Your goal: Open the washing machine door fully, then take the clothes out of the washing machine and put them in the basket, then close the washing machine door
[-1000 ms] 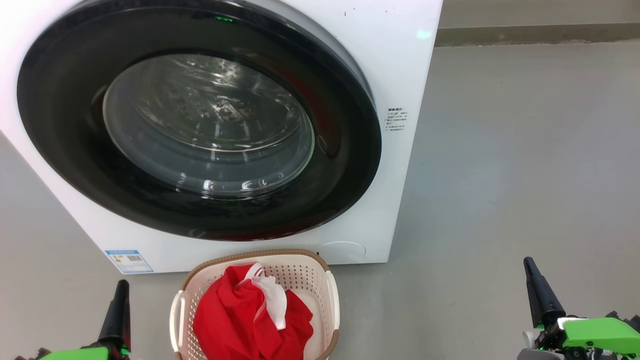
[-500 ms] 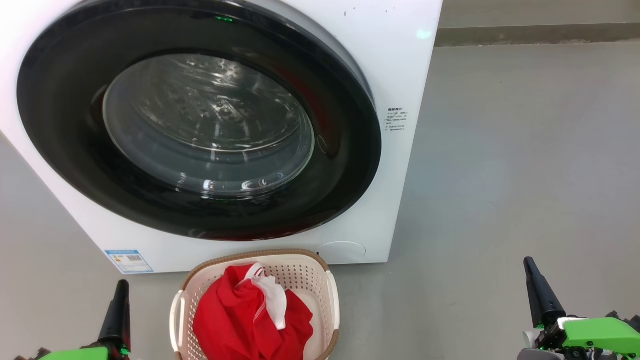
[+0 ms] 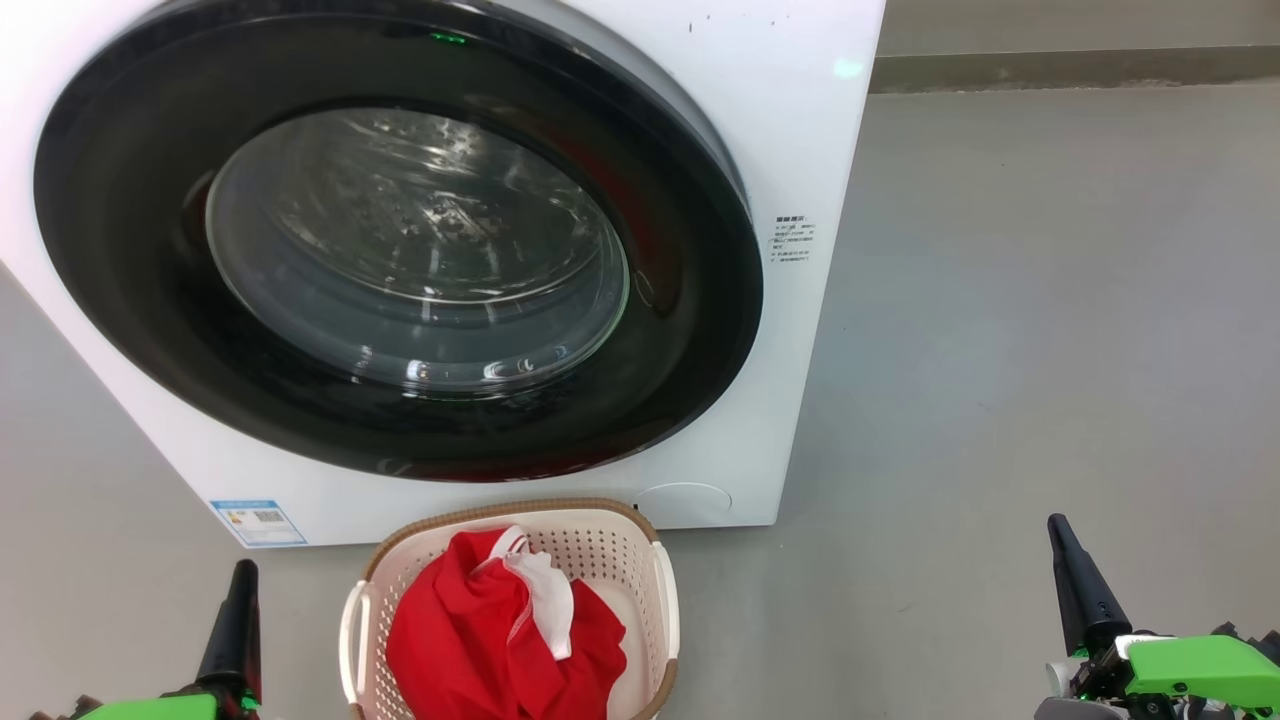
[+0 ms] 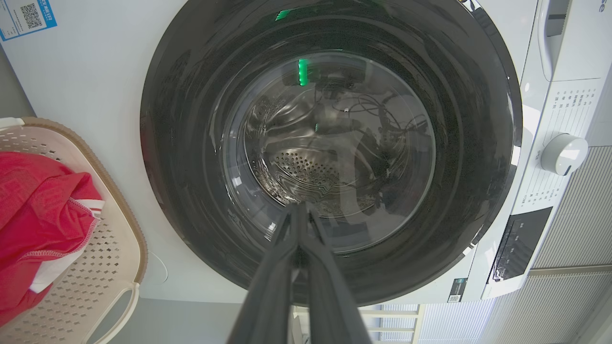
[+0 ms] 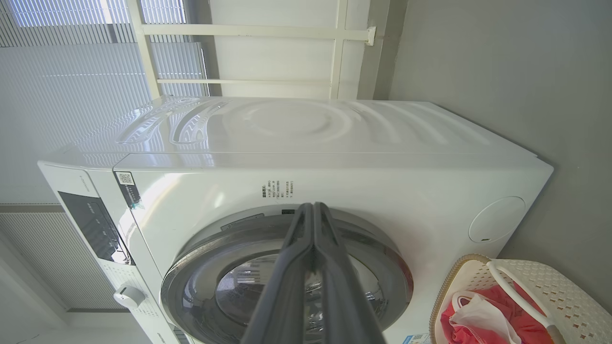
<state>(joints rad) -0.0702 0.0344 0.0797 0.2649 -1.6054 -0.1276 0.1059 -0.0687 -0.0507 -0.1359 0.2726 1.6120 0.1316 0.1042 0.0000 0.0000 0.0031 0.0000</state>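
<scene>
The washing machine (image 3: 810, 120) stands on the grey floor (image 3: 1050, 300). The washing machine door (image 3: 705, 330) is shut, its glossy black rim lying flat against the white front. Through the bulging glass window (image 3: 420, 250) the perforated steel drum (image 4: 306, 167) shows. A blue label (image 3: 257, 522) sits low on the front at the left, and a small round cover (image 3: 683, 503) sits low at the right.

The basket (image 3: 610, 545) rests on the floor just in front of the machine, below the door's lower edge and between the label and the cover. The clothes (image 3: 470, 640) lie inside it as a bright red heap with a white piece draped on top, rising to about the woven-look rim.

The left tool (image 3: 244, 570) sits low at the lower left of the head view, beside the basket but apart from it. Its two dark fingers (image 4: 282, 267) are pressed together into one point and hold nothing; in the left wrist view they aim at the door glass. The right tool (image 3: 1056, 525) sits at the lower right over bare floor, well apart from both basket and machine. Its fingers (image 5: 296, 267) are likewise closed tight on nothing. A white control knob (image 4: 564, 154) shows on the machine's panel beside the door.
</scene>
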